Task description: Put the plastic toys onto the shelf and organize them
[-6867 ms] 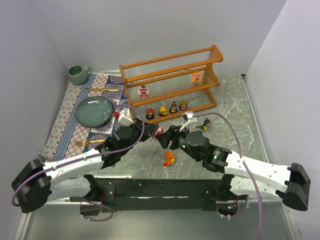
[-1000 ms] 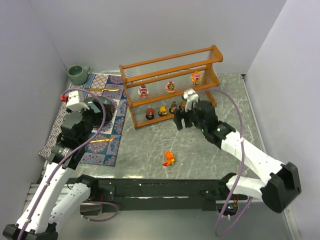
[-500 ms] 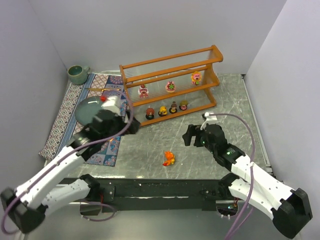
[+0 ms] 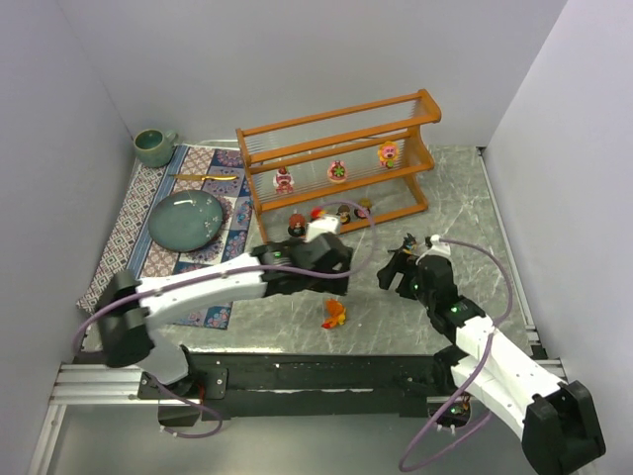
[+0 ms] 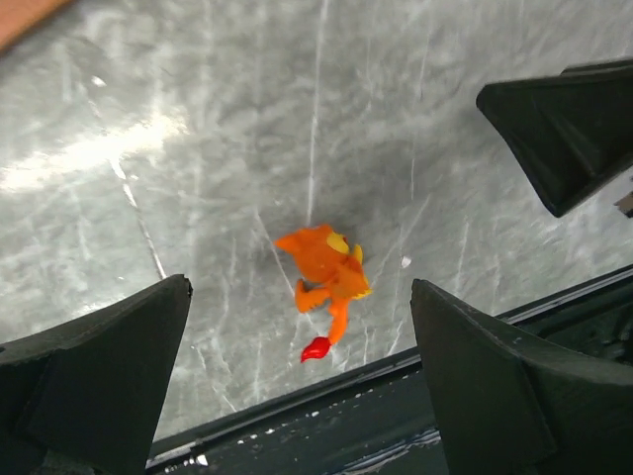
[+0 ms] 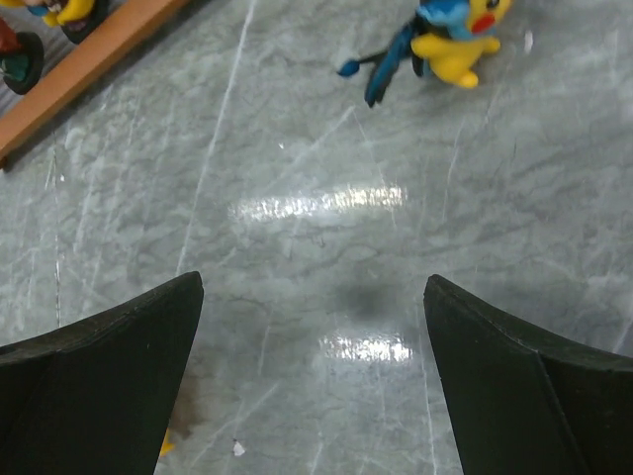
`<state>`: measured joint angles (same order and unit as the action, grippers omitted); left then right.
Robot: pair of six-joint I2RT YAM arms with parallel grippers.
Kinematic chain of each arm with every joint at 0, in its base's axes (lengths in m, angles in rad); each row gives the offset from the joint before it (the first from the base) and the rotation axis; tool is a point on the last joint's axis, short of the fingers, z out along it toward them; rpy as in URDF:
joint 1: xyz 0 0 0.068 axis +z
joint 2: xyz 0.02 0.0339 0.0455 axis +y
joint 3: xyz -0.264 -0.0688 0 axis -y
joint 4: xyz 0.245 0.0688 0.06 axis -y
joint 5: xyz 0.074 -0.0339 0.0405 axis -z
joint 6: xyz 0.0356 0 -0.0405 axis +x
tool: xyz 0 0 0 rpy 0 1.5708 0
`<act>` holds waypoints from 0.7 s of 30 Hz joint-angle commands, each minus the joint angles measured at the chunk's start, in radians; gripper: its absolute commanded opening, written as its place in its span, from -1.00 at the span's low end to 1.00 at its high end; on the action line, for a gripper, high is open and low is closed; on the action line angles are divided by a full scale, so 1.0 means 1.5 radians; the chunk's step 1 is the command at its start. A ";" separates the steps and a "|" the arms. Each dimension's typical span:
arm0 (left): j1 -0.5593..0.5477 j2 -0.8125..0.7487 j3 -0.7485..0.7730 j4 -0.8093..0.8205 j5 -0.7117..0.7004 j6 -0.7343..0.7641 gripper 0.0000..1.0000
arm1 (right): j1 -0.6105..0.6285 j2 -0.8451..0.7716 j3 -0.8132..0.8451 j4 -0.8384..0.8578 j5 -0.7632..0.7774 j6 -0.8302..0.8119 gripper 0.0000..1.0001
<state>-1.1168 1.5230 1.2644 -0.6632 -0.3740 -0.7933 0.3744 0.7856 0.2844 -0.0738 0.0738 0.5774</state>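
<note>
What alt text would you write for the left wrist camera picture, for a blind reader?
A small orange toy lies on a grey marbled table, untouched, between the two black fingers of the open left tool. A dark rail runs along the bottom edge.

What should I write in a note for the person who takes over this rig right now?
Left gripper: open, hanging over the orange toy, which lies on the table, not gripped.
Right gripper: open, empty, over bare table; the yellow toy is just ahead of it.
Done: three toys sit on the middle tier of the shelf, more on the bottom tier.
Left: put the orange and yellow toys on the shelf.
</note>
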 commanded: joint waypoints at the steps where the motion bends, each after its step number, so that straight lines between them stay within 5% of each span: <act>1: -0.027 0.102 0.090 -0.080 -0.015 -0.005 0.98 | -0.005 -0.045 -0.036 0.070 -0.009 0.023 1.00; 10: -0.046 0.223 0.159 -0.123 0.001 -0.014 0.73 | -0.006 -0.108 -0.067 0.070 0.016 0.011 1.00; 21: -0.057 0.243 0.137 -0.107 0.045 -0.029 0.04 | -0.006 -0.110 -0.073 0.084 0.001 0.004 1.00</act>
<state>-1.1896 1.8984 1.4708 -0.8299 -0.3363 -0.8112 0.3702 0.6369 0.1875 0.0021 0.0696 0.5896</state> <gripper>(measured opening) 0.578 0.998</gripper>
